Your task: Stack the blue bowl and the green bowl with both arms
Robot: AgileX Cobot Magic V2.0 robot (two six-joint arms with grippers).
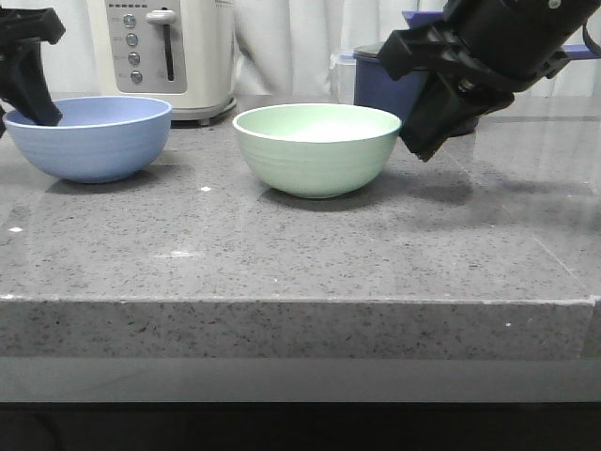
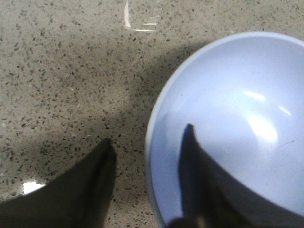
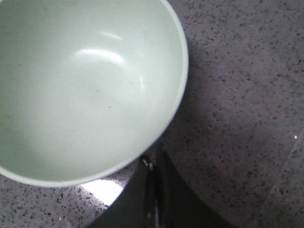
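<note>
Now left gripper open astride blue bowl rim, right gripper clenched empty beside green bowl

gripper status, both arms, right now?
Left gripper: open, one finger inside the blue bowl, one outside its rim, not yet clamped.
Right gripper: shut, empty, beside the green bowl.

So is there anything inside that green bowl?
Empty. The right wrist view looks straight into the green bowl and shows only its bare, pale inside; it stands upright on the counter.
</note>
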